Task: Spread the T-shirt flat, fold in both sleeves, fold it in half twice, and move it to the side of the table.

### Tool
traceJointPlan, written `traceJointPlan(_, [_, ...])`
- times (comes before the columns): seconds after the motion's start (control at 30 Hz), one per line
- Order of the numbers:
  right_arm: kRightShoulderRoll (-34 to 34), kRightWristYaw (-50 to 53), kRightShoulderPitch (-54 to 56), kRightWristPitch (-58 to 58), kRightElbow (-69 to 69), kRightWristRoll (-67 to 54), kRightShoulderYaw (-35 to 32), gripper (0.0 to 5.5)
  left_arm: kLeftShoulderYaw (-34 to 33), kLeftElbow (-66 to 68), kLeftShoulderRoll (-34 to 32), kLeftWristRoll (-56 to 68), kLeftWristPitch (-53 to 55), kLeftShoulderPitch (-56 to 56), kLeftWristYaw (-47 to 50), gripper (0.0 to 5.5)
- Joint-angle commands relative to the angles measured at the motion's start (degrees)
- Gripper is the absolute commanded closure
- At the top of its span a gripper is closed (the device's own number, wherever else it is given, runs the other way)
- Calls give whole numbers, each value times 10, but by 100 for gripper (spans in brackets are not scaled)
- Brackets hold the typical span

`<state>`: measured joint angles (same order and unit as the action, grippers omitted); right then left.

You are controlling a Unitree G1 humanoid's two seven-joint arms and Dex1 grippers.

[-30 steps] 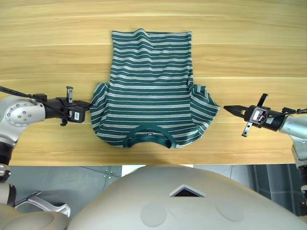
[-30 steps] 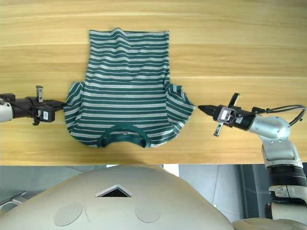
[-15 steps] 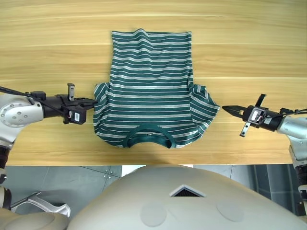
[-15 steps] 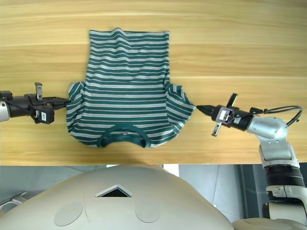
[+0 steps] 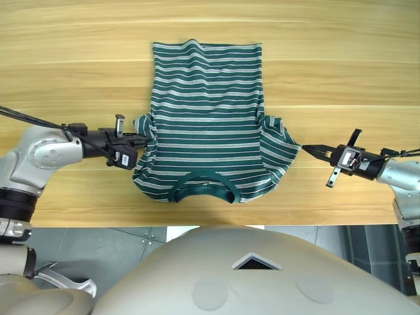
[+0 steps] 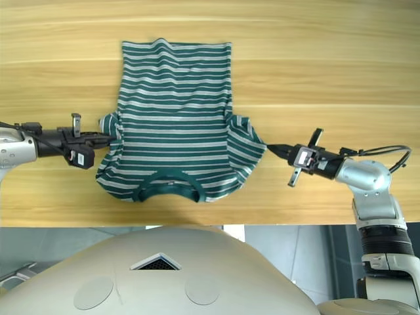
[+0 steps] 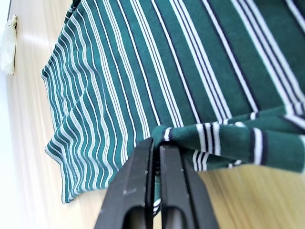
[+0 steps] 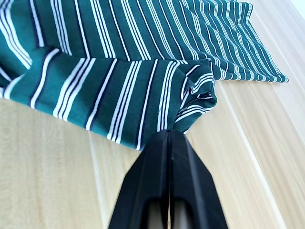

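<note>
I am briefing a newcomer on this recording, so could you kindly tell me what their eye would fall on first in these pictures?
A green striped T-shirt lies in the middle of the wooden table, collar toward the robot. The left tool is shut on the left sleeve, bunching it against the shirt's side. The right tool, shut to a point, sits just at the outer edge of the right sleeve.

Striped cloth T-shirt (image 5: 207,131), soft, matt; smooth wood table (image 5: 341,65).
</note>
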<state>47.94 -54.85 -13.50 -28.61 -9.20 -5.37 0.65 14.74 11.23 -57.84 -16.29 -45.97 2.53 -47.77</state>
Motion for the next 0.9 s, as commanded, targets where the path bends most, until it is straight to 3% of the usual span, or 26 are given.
traceJointPlan(0.03, [-2,2,1,6,8,0,1,550,1,-26,-1,8,1,6,-5,549])
traceJointPlan(0.67, [-12,4,-1,5,10,4,4,550,30,-74,57,-25,57,40,-6,549])
traceJointPlan(0.9, [-14,4,-2,5,11,4,4,550,16,-63,41,-26,56,39,-1,549])
